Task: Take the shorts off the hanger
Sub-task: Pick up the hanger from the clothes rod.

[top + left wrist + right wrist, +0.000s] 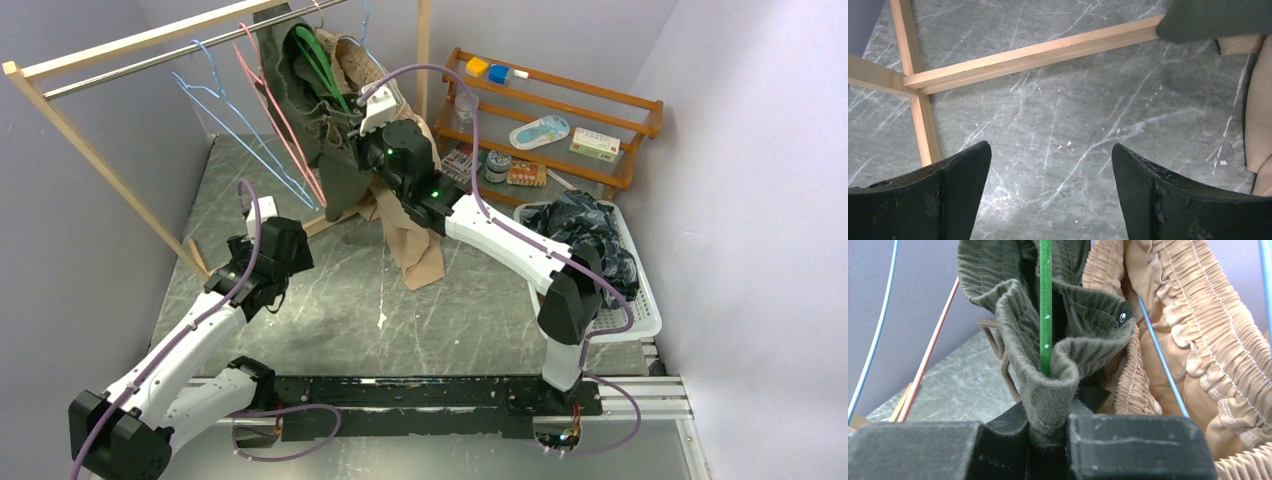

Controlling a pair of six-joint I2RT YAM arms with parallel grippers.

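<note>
Basket (648,305) holds navy shorts (585,235); right hand (1048,432) pinches olive shorts (1020,335), left hand (1049,152) spread.

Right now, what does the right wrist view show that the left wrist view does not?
Only the right wrist view: the right end effector shut on the waistband of the olive green shorts, with the green hanger inside the fold. Only the left wrist view: the left end effector open, holding nothing, above the wooden rack base. Both: the grey marbled table and, at the right, the tan shorts.

Ribbed olive cloth shorts (1048,390), matt marbled table (1058,125), wood rack (1023,57)
</note>
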